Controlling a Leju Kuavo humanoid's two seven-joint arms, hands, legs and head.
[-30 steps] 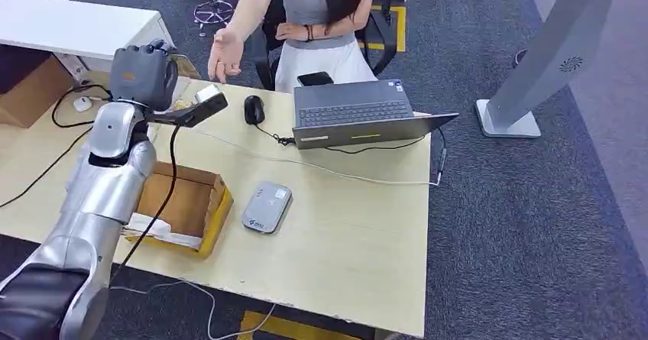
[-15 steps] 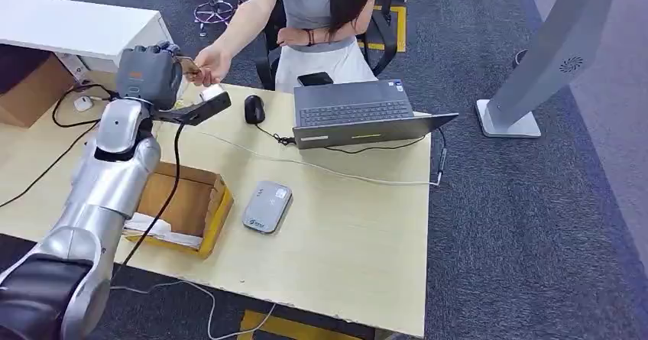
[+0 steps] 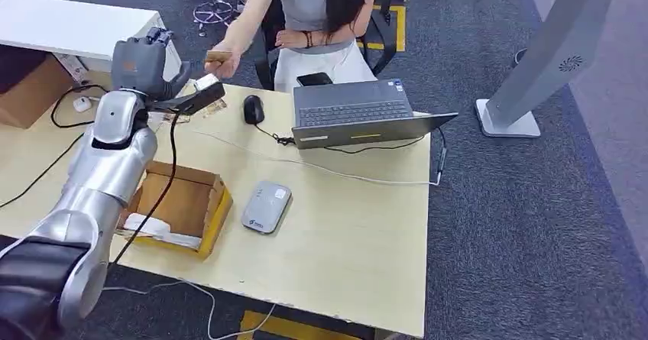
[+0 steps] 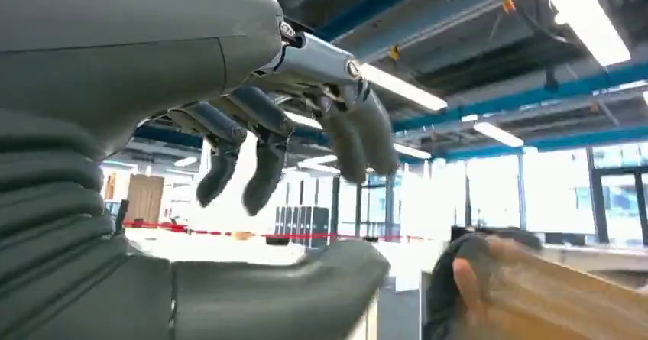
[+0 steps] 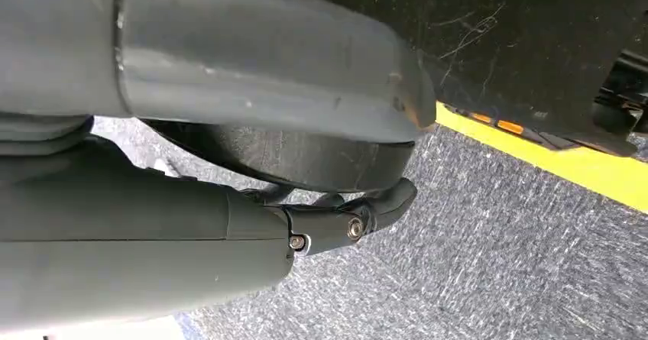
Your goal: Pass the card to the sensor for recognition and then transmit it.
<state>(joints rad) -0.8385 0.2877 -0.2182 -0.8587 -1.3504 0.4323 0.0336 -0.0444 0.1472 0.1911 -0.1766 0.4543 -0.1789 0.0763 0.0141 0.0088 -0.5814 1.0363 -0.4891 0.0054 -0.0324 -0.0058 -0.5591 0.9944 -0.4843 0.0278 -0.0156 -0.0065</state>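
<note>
The robot's left hand [image 3: 141, 63] is raised above the far left corner of the wooden desk [image 3: 351, 256], fingers [image 4: 264, 164] spread apart and curled slightly downward, thumb held well below them, with nothing between. The silver left arm rises from the near left edge of the desk to that height, the back of the hand toward the head camera. The card [image 3: 218, 56], a tan rectangle, is in the person's hand [image 3: 225, 63] just beyond the desk's far edge, close beside the robot's fingers but apart from them; the left wrist view shows the same card [image 4: 565, 294] pinched by the person's fingers, near the robot's thumb. Half a second ago that hand and the robot's met at the card; now the card has left the robot's grasp and the person's hand has drawn back a little toward the seated figure, while the robot's hand has shifted slightly left and opened. The grey sensor [image 3: 267, 206] lies flat near the middle of the desk, just beside an open cardboard box [image 3: 183, 206] at the near left edge. A laptop [image 3: 359, 114] and a black mouse [image 3: 254, 109] sit along the far edge. The right hand [image 5: 336, 225] hangs over grey carpet; its dark fingers are extended, the hand open.
</note>
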